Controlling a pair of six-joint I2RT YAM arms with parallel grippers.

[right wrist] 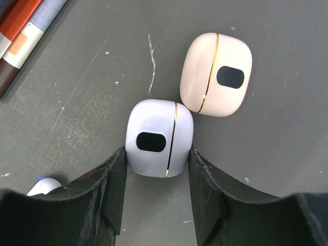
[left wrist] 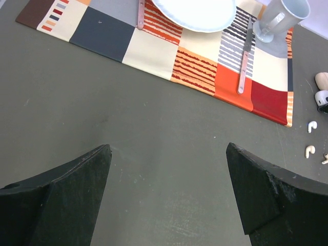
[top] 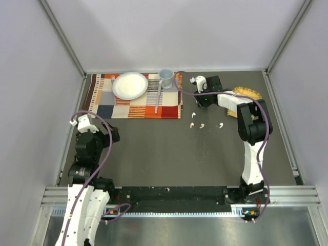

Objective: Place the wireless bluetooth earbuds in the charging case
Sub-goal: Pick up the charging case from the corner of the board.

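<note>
A white charging case (right wrist: 159, 138) lies closed on the dark table, touching a cream charging case (right wrist: 217, 75) behind it. My right gripper (right wrist: 156, 159) stands over the white case, and its fingertips press on both of its sides. One earbud (right wrist: 43, 185) peeks out by the left finger. Several white earbuds (top: 202, 125) lie loose on the table just nearer than the right gripper (top: 201, 100). The left wrist view catches three of them (left wrist: 309, 150) at its right edge. My left gripper (left wrist: 169, 154) hovers open above bare table at the near left, holding nothing.
A patchwork placemat (top: 123, 108) at the back left carries a white plate (top: 130, 84), a pale cup (top: 165, 77) and cutlery (top: 158, 98). A yellow object (top: 247, 93) sits at the back right behind the right arm. White walls enclose the table.
</note>
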